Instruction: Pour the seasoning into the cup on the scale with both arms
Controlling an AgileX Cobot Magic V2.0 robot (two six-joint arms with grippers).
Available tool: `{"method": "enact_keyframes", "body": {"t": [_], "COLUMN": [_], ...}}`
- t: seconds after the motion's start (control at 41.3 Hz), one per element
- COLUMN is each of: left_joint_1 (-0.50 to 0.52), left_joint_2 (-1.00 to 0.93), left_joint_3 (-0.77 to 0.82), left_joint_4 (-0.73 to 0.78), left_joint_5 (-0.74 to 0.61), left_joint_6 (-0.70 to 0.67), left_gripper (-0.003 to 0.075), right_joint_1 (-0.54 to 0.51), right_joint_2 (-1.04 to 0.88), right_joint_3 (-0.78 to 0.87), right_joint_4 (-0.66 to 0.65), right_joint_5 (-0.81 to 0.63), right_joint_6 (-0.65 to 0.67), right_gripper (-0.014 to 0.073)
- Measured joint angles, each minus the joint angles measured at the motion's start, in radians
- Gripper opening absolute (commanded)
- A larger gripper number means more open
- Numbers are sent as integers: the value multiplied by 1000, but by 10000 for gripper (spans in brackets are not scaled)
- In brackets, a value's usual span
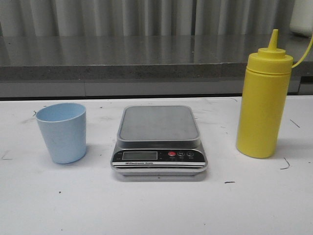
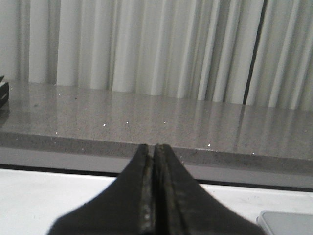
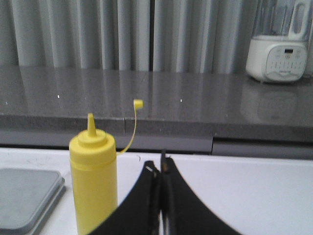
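The pale blue cup (image 1: 62, 132) stands empty on the white table, left of the scale (image 1: 159, 142), whose grey platform is bare. The yellow seasoning bottle (image 1: 262, 103) stands upright to the scale's right, its tip cover hanging off on a thin tether. Neither gripper shows in the front view. In the left wrist view my left gripper (image 2: 154, 152) is shut on nothing, with a corner of the scale (image 2: 288, 223) beside it. In the right wrist view my right gripper (image 3: 159, 169) is shut and empty, still well short of the seasoning bottle (image 3: 93, 176). The scale's platform (image 3: 24, 198) lies to the left of the bottle.
A grey stone counter (image 1: 146, 56) runs along the back of the table, with pale curtains behind it. A white appliance with a clear jug (image 3: 279, 49) stands on that counter toward the right.
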Motion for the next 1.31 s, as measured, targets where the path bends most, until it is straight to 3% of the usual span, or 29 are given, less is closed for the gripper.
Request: {"method": "enact_keyframes", "body": {"t": [0.218,0.363,0.557,0.896,1.017,1.138,1.235,1.308], "left_joint_1": [0,0,0,0,0,0,0,0], "left_joint_2": [154,279,384,455,459,466,468,468], "left_joint_3": [-337,-457,-469,-418,-413,-412,-412,-412], "left_joint_4": [0,0,0,0,0,0,0,0], "left_joint_5": [301,426,457,463,463,466,488,493], "left_joint_6": [0,0,0,0,0,0,0,0], "left_gripper": [-20,-20,-20,-20,-19,22,150,279], "right_joint_1": [0,0,0,0,0,0,0,0], "right_joint_2": [110,242,388,534,567,591,597,599], "right_joint_3": [-261,-384,-411,-403,-401,-399,-399,-399], "right_joint_4": [0,0,0,0,0,0,0,0], "right_joint_5": [180,310,418,481,522,550,557,561], "right_joint_6": [0,0,0,0,-2,-13,-35,-43], "right_gripper": [-69,-69,-69,-60,78,372,538,567]}}
